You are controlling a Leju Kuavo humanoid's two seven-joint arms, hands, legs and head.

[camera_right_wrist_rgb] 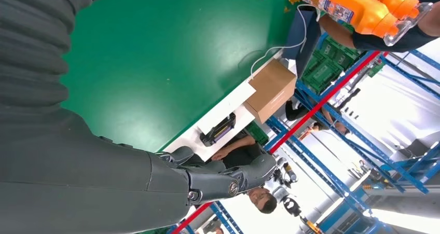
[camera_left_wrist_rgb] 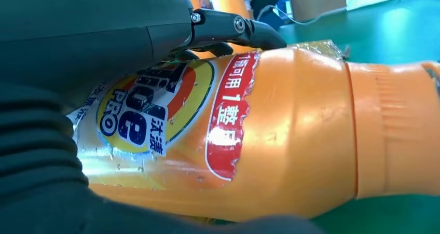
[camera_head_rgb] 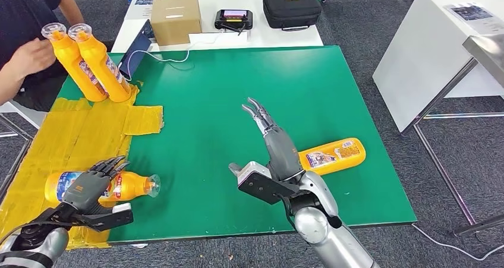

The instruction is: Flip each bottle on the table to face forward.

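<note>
- Green matting covers the table (camera_head_rgb: 238, 90), with a patch of yellow tape (camera_head_rgb: 65, 143) laid over its left side, down to the near left corner.
- Beyond the far edge stands a white table (camera_head_rgb: 208, 6) carrying a cardboard box (camera_head_rgb: 175, 18), a small dark device with a lit screen (camera_head_rgb: 233, 18) and a black zipped case (camera_head_rgb: 292, 8); a white cable (camera_head_rgb: 172, 57) trails from there onto the green mat.
- Grey carpet lies around the tables, and another white table (camera_head_rgb: 440, 48) stands to the right; the right wrist view shows blue and red shelving in the room behind.
- At the far left a person's hand (camera_head_rgb: 30, 57) is near two orange bottles (camera_head_rgb: 89, 63), standing upright side by side on the yellow tape, clear caps up.
- Near the front left, an orange bottle with a blue label (camera_head_rgb: 128, 185) lies on its side on the tape's edge, its clear cap pointing right; the left hand (camera_head_rgb: 89, 188) is wrapped over its body, fingers curled around it, and the left wrist view shows the label close under the fingers.
- A second orange bottle (camera_head_rgb: 333, 155) lies on its side on the green mat near the front right, just beside the right forearm.
- The right hand (camera_head_rgb: 264, 122) hangs above the mat with its fingers stretched out and apart, holding nothing.
</note>
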